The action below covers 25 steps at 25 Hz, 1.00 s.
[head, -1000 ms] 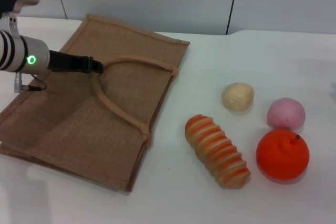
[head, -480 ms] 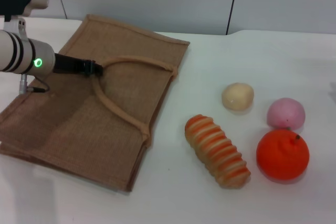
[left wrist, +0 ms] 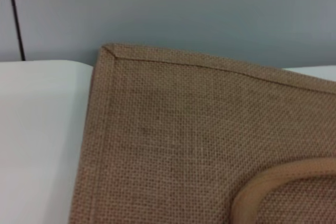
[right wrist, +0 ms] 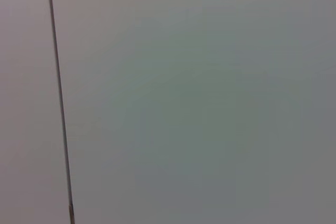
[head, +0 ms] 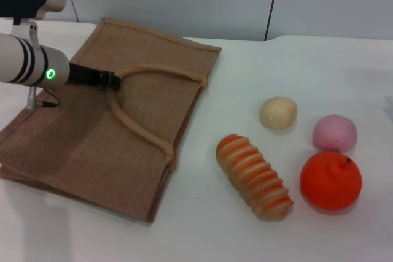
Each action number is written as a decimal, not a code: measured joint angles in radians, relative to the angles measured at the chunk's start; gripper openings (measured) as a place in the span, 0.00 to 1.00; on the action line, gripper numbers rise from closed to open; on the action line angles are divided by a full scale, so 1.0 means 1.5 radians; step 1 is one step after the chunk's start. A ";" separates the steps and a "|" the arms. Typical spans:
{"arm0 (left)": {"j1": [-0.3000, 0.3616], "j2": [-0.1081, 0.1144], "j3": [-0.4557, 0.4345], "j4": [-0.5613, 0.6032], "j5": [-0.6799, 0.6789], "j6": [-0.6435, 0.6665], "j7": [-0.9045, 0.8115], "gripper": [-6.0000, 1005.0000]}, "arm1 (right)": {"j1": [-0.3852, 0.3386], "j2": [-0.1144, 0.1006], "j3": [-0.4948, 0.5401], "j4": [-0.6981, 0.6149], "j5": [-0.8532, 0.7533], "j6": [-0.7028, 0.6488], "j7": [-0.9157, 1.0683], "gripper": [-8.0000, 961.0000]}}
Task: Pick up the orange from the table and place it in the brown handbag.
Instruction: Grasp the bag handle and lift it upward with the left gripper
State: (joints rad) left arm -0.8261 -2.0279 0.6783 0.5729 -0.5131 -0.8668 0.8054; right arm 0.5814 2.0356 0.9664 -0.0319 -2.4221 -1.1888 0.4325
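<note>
The orange [head: 330, 181] sits on the white table [head: 202, 228] at the near right, with nothing touching it. The brown handbag [head: 92, 145] lies flat on the left of the table. My left gripper [head: 112, 81] is over the bag, part open at the top of its beige loop handle [head: 138, 130]. The left wrist view shows the bag's woven cloth [left wrist: 184, 145] and a bend of the handle [left wrist: 273, 182]. The right gripper is out of view; its wrist camera shows only a grey wall.
A striped orange-and-cream roll [head: 253, 176] lies between the bag and the orange. A pink round fruit [head: 334, 132] sits just behind the orange, and a cream round item [head: 278, 112] is farther back. A grey wall stands behind the table.
My left arm has come down and shifted slightly, still at the handle's top. The bag's near-left part has shifted a little. The fruits have not moved.
</note>
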 joint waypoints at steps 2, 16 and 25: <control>-0.001 0.000 0.013 -0.004 -0.001 0.004 0.000 0.37 | 0.000 0.000 0.000 0.000 0.000 0.000 0.000 0.93; -0.007 -0.001 0.025 -0.019 -0.011 0.025 0.014 0.13 | 0.001 0.000 -0.001 0.000 -0.001 -0.001 0.000 0.93; 0.059 0.002 0.019 0.003 -0.304 -0.021 0.173 0.13 | -0.004 0.000 -0.016 -0.001 -0.018 -0.013 0.015 0.93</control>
State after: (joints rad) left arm -0.7376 -2.0247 0.7067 0.5773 -0.9693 -0.8979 1.0642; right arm 0.5758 2.0351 0.9427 -0.0327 -2.4489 -1.2081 0.4551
